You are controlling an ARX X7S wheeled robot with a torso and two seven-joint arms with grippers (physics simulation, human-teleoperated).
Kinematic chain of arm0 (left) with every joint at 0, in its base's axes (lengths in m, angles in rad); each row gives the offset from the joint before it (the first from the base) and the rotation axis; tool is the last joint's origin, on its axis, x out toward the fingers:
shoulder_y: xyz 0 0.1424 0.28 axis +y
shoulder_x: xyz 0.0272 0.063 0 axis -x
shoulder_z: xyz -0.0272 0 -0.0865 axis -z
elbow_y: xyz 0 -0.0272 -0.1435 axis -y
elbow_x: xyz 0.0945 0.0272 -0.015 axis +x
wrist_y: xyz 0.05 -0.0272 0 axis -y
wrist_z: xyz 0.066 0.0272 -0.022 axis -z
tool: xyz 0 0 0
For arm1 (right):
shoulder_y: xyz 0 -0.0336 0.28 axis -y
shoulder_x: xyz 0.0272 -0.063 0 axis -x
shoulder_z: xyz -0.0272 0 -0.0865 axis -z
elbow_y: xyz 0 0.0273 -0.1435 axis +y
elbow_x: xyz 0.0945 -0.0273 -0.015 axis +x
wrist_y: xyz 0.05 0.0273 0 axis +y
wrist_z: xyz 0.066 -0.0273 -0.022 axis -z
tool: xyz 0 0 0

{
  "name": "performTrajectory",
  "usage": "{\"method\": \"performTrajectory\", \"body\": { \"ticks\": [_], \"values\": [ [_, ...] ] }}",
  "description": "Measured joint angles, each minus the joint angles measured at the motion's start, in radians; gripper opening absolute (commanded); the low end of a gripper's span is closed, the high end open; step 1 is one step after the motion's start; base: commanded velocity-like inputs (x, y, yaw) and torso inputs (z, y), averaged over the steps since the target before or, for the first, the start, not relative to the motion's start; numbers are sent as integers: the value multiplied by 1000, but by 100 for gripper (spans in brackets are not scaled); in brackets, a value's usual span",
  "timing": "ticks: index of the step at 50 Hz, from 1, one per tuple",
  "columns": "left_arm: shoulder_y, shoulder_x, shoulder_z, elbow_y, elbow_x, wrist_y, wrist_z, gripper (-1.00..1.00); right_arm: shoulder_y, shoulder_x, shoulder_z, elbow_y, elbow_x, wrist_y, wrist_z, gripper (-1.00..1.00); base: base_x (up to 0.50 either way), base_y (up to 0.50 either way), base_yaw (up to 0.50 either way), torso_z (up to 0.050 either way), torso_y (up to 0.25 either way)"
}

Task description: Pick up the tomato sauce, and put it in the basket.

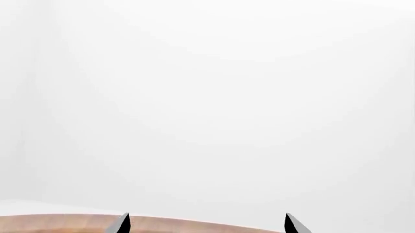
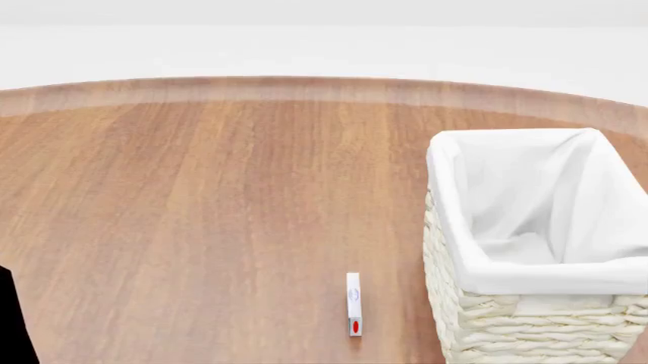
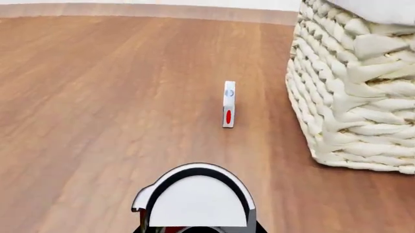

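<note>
In the right wrist view the tomato sauce can (image 3: 194,206) shows at the bottom centre. Its pale top faces me, and a strip of red and green label shows under it. It hangs above the wooden table (image 3: 97,97), so my right gripper is shut on it, with the fingertips showing at both sides of the can. The cream wicker basket (image 2: 526,322) with a white liner stands at the right in the head view and close ahead in the right wrist view (image 3: 353,97). My left gripper (image 1: 207,224) is open and empty, facing a white wall.
A small flat white piece with a red oval (image 2: 353,303) lies on the table left of the basket; it also shows in the right wrist view (image 3: 228,104). The table's far curved edge (image 2: 303,82) runs along the back. A black part (image 2: 11,318) shows at the lower left.
</note>
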Motion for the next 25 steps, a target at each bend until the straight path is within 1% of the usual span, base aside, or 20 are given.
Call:
{"method": "performTrajectory", "body": {
  "ticks": [7, 16, 25],
  "values": [
    [1, -2, 3, 0, 0, 1, -2, 100, 43, 4, -2, -27, 12, 64, 9, -100, 0, 0, 0, 0, 0],
    [1, -5, 5, -1, -1, 3, -5, 100, 70, 6, -3, -42, 20, 102, 15, -100, 0, 0, 0, 0, 0],
    [6, -9, 2, -1, -8, 7, -7, 100, 145, -12, -3, 6, 24, 136, -8, -100, 0, 0, 0, 0, 0]
  ]
}}
